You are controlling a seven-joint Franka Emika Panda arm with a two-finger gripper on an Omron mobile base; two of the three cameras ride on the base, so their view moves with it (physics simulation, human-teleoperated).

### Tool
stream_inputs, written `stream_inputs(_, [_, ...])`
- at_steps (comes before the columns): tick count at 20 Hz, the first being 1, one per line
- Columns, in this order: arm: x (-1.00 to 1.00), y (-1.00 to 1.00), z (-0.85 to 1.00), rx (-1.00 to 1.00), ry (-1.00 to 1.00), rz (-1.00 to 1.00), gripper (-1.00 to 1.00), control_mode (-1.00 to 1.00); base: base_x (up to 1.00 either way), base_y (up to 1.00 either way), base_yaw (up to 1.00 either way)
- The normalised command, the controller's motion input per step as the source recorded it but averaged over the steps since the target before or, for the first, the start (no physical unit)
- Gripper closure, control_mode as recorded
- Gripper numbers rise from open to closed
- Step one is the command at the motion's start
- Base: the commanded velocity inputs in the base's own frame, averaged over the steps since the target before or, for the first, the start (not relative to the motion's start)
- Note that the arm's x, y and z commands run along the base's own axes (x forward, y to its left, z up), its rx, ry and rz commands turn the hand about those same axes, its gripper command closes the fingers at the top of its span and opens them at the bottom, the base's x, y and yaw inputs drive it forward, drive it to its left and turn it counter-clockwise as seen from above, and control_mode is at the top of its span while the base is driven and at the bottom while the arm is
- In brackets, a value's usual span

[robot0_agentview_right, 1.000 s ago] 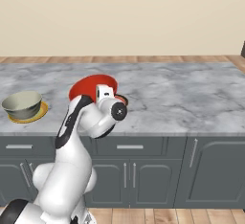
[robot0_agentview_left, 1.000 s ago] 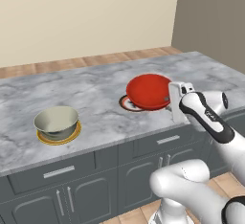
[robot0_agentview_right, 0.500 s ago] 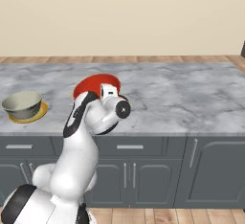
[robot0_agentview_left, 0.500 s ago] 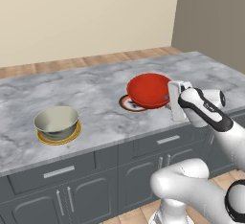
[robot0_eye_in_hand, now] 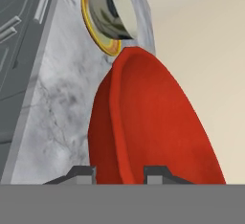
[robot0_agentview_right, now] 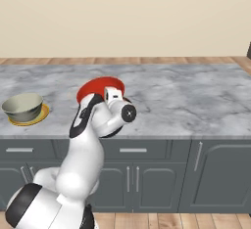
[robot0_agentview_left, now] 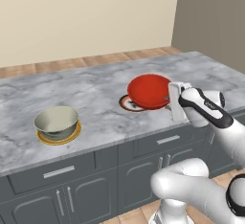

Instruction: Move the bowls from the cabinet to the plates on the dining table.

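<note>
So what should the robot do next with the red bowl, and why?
Probably lower it a little and level it. The end effector grips the rim of the plain bright red round bowl, which sits tilted over the dark-red-rimmed plate. The glossy cream bowl already rests on the yellow-gold plate.

A plain cream wall [robot0_agentview_left: 86,17] rises behind, meeting a darker taupe wall [robot0_agentview_left: 210,12] at the right; wooden floor [robot0_agentview_right: 147,60] runs along its foot.
</note>
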Motion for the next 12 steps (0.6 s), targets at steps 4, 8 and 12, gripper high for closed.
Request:
stream_inputs(4, [0.07, -0.01, -0.16, 0.0, -0.03, 0.0, 1.0, -1.0, 0.0, 0.0, 0.0])
stream_inputs(8, [0.12, 0.0, -0.13, 0.0, -0.01, 0.0, 1.0, -1.0, 0.0, 0.0, 0.0])
stream_inputs(12, [0.15, 0.0, -0.11, 0.0, 0.0, 0.0, 1.0, -1.0, 0.0, 0.0, 0.0])
